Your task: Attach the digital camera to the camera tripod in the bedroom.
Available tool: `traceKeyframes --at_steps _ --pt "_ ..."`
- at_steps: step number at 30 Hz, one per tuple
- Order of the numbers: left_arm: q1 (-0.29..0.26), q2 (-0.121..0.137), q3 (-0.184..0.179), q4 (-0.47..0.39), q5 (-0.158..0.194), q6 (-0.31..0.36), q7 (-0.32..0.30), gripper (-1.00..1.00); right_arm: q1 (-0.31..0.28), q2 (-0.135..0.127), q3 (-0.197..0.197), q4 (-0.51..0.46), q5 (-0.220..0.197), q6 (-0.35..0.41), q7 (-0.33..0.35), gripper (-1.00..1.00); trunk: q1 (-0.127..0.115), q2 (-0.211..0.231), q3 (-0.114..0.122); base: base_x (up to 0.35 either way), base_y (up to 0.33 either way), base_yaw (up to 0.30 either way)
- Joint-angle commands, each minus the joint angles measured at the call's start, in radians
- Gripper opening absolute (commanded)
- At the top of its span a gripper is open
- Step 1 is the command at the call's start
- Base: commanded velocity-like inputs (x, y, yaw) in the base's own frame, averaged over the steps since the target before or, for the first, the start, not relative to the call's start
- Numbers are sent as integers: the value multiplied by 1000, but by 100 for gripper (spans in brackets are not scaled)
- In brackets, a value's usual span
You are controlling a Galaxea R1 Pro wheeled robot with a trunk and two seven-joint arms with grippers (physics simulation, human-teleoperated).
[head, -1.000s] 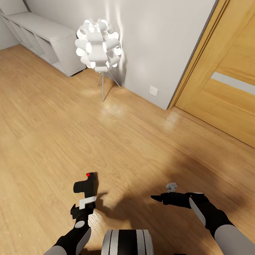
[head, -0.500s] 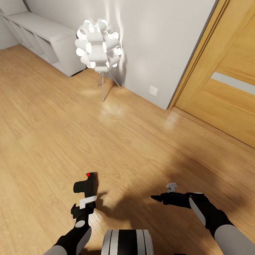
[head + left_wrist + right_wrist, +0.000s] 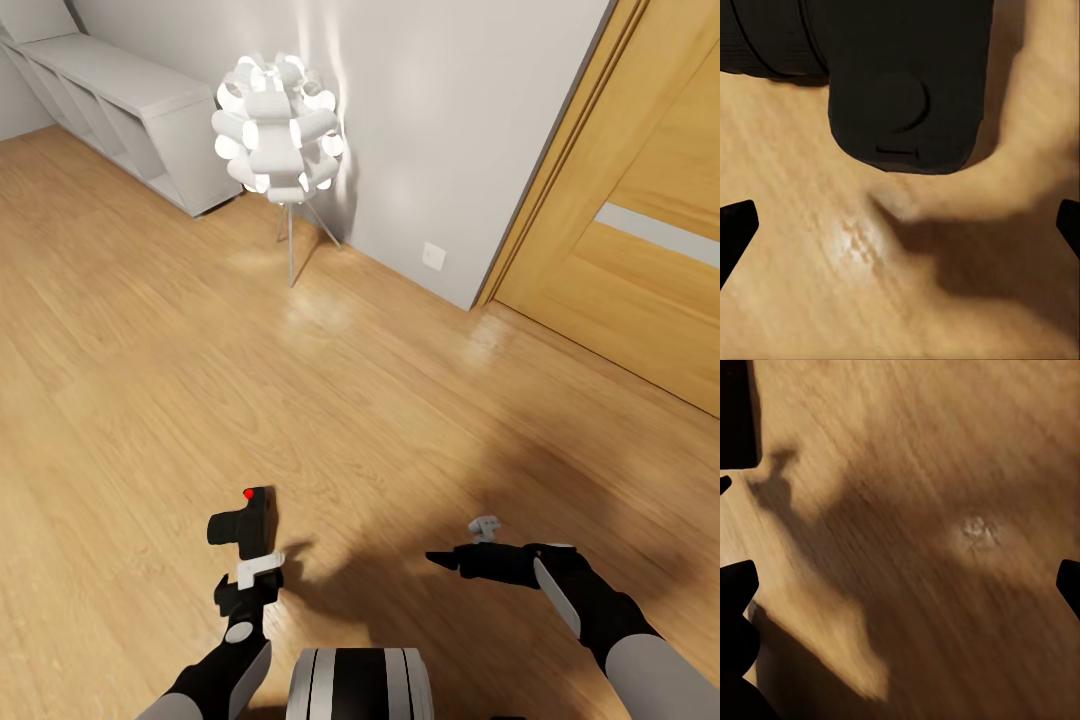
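The digital camera (image 3: pixel 243 521) is a small black box with a red dot on top, low over the wood floor in front of my base. In the left wrist view its dark body (image 3: pixel 907 82) lies just beyond the fingertips, not between them. My left gripper (image 3: pixel 250 562) sits right behind it, open, with its jaws spread wide (image 3: pixel 900 225). Off to the right my right gripper (image 3: pixel 447 559) points left over bare floor, open and empty (image 3: pixel 900 581). The camera tripod is out of view.
A white ball-cluster lamp (image 3: pixel 277 125) on thin legs stands by the grey wall ahead. A low white shelf unit (image 3: pixel 120 100) runs along the far left. A wooden door (image 3: pixel 650 250) fills the right side. Light wood floor (image 3: pixel 350 400) lies between.
My left gripper has shifted slightly to the right behind the camera. The camera, the right arm and the view have stayed put.
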Motion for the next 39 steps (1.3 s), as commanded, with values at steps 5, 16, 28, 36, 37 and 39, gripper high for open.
traceKeyframes --at_steps 5,16,28,36,37,39 --pt "-1 0 -9 1 10 -5 6 100 0 -1 4 -1 -10 8 -2 100 0 0 -1 0 0 0" --pt "-1 3 -12 9 10 -6 6 100 0 -1 4 -1 -10 8 -2 100 0 0 -1 27 0 0" --pt "-1 4 -13 10 10 -9 9 100 0 -1 3 -1 -10 8 -1 100 0 0 -1 135 0 0" --pt "-1 4 -13 10 10 -9 9 100 0 -1 4 -1 -10 8 0 100 0 0 -1 9 0 0" --pt "-1 4 -13 10 10 -9 9 100 0 -1 4 -1 -10 8 -1 100 0 0 -1 2 0 0" --pt "-1 4 -13 10 10 -9 9 100 -1 -1 4 -1 -10 8 -1 100 0 0 -1 1 0 0"
